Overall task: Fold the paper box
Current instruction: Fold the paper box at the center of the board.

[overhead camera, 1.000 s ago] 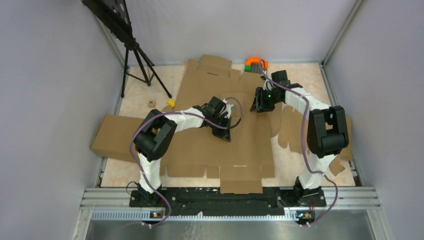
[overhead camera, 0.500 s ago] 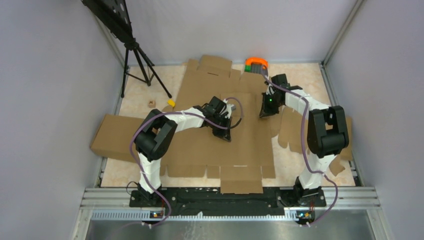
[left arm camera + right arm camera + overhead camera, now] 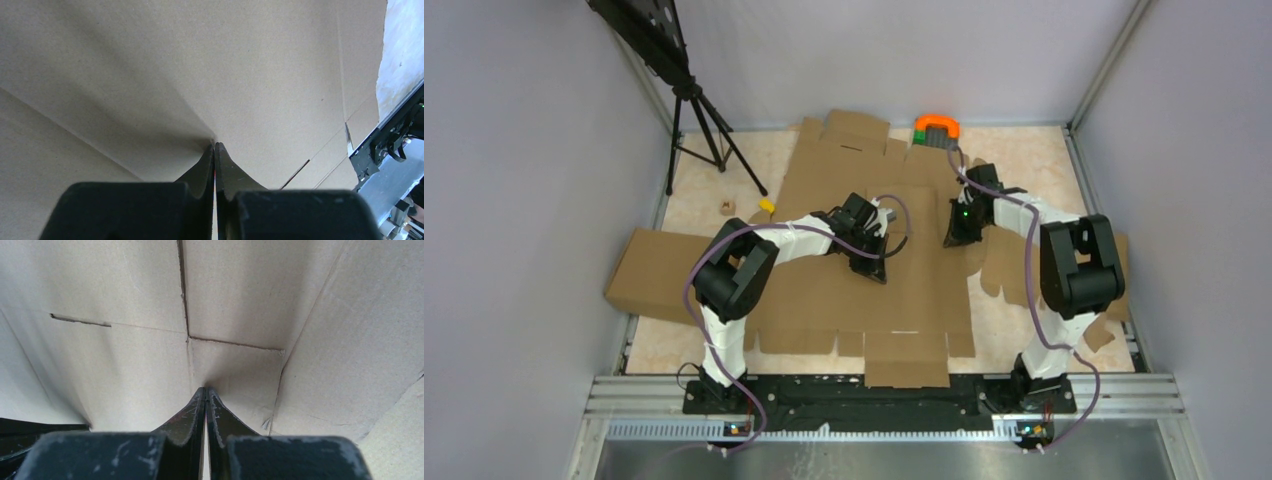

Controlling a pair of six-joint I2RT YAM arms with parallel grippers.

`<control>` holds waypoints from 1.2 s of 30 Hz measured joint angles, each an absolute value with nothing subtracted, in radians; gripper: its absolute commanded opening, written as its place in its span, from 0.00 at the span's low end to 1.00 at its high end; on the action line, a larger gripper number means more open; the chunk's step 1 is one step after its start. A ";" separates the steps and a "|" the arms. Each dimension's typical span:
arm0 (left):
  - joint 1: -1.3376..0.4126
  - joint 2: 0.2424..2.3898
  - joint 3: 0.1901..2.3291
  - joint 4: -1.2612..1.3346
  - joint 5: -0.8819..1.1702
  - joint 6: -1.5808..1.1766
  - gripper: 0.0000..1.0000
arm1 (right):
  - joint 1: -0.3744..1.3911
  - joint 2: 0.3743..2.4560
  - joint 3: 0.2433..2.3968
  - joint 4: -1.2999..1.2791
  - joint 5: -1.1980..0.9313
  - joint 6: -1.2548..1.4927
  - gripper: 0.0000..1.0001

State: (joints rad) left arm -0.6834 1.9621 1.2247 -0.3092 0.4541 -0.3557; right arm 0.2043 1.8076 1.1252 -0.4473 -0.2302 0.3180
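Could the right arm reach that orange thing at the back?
Probably yes: the orange thing sits just beyond the right gripper, with only the flat paper box between, and that arm is bent, not outstretched.

The paper box (image 3: 914, 290), a large brown corrugated cardboard die-cut sheet, lies unfolded and nearly flat on the pale surface (image 3: 1044, 155). Its far row of flaps ends just beside the orange curved object (image 3: 936, 126). From there the sheet stretches away to a squarish tab at its opposite end. Straight creases, short slits and notched side flaps divide its panels.
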 measured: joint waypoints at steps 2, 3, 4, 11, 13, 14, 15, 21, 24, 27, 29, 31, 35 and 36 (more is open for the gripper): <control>-0.683 1.962 1.225 -0.308 0.455 -0.356 0.00 | 0.202 1.796 1.125 -0.452 -0.223 0.319 0.09; -0.684 1.962 1.225 -0.306 0.455 -0.356 0.00 | 0.200 1.787 1.125 -0.453 -0.221 0.319 0.12; -0.685 1.962 1.225 -0.306 0.454 -0.356 0.00 | 0.197 1.775 1.125 -0.455 -0.217 0.318 0.14; -0.689 1.962 1.251 -0.344 0.432 -0.347 0.00 | 0.135 1.728 1.126 -0.466 -0.173 0.308 0.17; -0.693 1.962 1.274 -0.372 0.413 -0.339 0.00 | 0.130 1.730 1.125 -0.475 -0.162 0.307 0.21; -0.695 1.962 1.288 -0.385 0.402 -0.336 0.00 | 0.131 1.730 1.122 -0.476 -0.159 0.306 0.24; -0.695 1.962 1.302 -0.399 0.398 -0.334 0.00 | 0.131 1.730 1.120 -0.476 -0.158 0.306 0.29; -0.694 1.965 1.420 -0.441 0.395 -0.333 0.00 | 0.131 1.731 1.118 -0.483 -0.158 0.290 0.46; -0.694 1.983 1.459 -0.442 0.395 -0.329 0.00 | 0.130 1.733 1.106 -0.482 -0.165 0.289 0.45; -0.694 2.017 1.465 -0.449 0.395 -0.326 0.00 | 0.127 1.742 1.089 -0.479 -0.183 0.289 0.44; -0.694 2.042 1.457 -0.454 0.395 -0.326 0.00 | 0.121 1.745 1.071 -0.471 -0.200 0.290 0.42; -0.694 2.063 1.438 -0.454 0.399 -0.327 0.00 | 0.112 1.745 1.058 -0.456 -0.224 0.292 0.42; -0.693 2.071 1.430 -0.445 0.421 -0.331 0.00 | 0.086 1.744 1.036 -0.425 -0.295 0.304 0.42; -0.693 2.072 1.429 -0.444 0.422 -0.331 0.00 | 0.080 1.743 1.032 -0.419 -0.307 0.308 0.42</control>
State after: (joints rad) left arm -0.6930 2.0720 1.4292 -0.4442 0.4225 -0.3309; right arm 0.0799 1.7428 1.0325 -0.4194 -0.3073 0.3080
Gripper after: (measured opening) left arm 0.001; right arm 0.421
